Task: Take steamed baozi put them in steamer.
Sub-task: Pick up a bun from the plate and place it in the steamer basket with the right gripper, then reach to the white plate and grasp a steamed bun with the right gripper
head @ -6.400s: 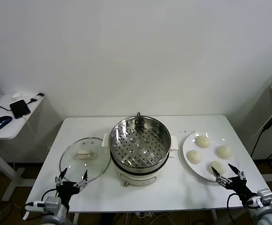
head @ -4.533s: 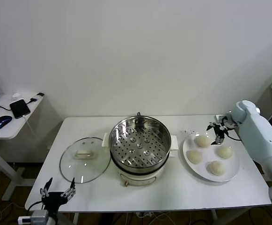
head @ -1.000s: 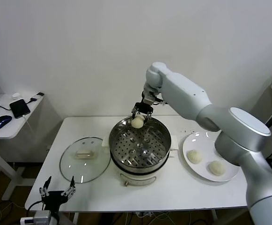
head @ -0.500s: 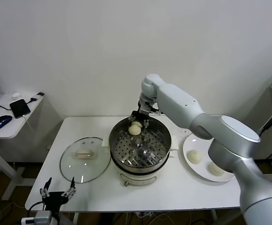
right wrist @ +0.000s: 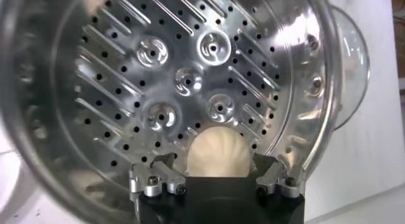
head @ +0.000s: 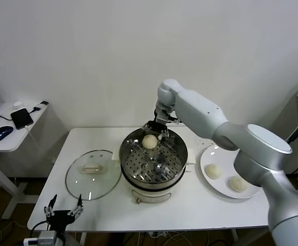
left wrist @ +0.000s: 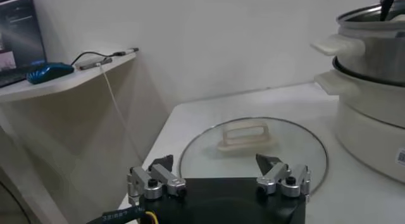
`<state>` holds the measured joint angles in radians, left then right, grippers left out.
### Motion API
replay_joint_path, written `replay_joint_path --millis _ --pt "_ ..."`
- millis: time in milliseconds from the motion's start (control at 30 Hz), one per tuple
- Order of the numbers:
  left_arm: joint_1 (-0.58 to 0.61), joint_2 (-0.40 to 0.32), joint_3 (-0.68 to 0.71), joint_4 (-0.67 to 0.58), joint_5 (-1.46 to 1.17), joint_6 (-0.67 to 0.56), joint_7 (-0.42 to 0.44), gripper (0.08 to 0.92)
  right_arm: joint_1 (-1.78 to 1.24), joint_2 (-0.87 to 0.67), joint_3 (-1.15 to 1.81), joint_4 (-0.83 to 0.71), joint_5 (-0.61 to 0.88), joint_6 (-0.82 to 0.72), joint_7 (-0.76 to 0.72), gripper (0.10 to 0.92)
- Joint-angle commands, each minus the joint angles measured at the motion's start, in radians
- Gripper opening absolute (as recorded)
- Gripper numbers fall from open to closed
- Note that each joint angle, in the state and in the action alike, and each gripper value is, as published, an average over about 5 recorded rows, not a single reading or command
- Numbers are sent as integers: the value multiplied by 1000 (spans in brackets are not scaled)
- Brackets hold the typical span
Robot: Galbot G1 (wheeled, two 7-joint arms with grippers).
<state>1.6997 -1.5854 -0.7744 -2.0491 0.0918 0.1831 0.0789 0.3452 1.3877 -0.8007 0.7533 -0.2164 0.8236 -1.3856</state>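
Observation:
The steamer [head: 132,176] stands mid-table, a shiny steel pot with a perforated tray [right wrist: 183,73] on a white base. One cream-white baozi [head: 149,142] lies on the tray at the far side; it also shows in the right wrist view [right wrist: 215,154]. My right gripper [head: 157,128] is open just above and behind it, its fingers spread to either side of the bun [right wrist: 214,163]. Three more baozi [head: 213,171] [head: 236,183] lie on the white plate [head: 250,173]; my right arm hides the plate's far part. My left gripper [head: 62,211] is open and empty, low at the table's front left.
The glass lid [head: 93,174] with a cream handle lies flat left of the steamer, just ahead of my left gripper [left wrist: 218,171]. A side table at far left holds a phone and a blue mouse [head: 1,133]. A white wall stands behind the table.
My right gripper carried a baozi from the plate over the steamer, lowered it to the tray, opened and rose slightly. The left gripper shifted a little at the front table edge earlier and stays still.

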Motion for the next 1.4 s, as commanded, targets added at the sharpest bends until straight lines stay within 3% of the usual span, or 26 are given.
replay_joint_path --millis 33,300,533,900,1167,1400 --pt "0 1 1 -2 -1 2 1 823 77 -87 -11 105 181 -435 -125 823" --pt "-2 12 8 -8 -2 5 4 823 111 -275 12 184 301 -890 -93 823" --pt "-7 21 11 -8 -5 12 12 823 83 -435 49 279 333 -1111 -34 823" --pt "-8 32 14 -13 -47 28 27 823 -60 -631 18 406 242 -1138 10 823" --pt "-2 23 26 -21 -61 38 36 823 -294 -610 169 382 67 -1076 50 823" --pt "1 21 21 -7 -53 33 35 823 -421 -561 259 326 7 -1052 91 823"
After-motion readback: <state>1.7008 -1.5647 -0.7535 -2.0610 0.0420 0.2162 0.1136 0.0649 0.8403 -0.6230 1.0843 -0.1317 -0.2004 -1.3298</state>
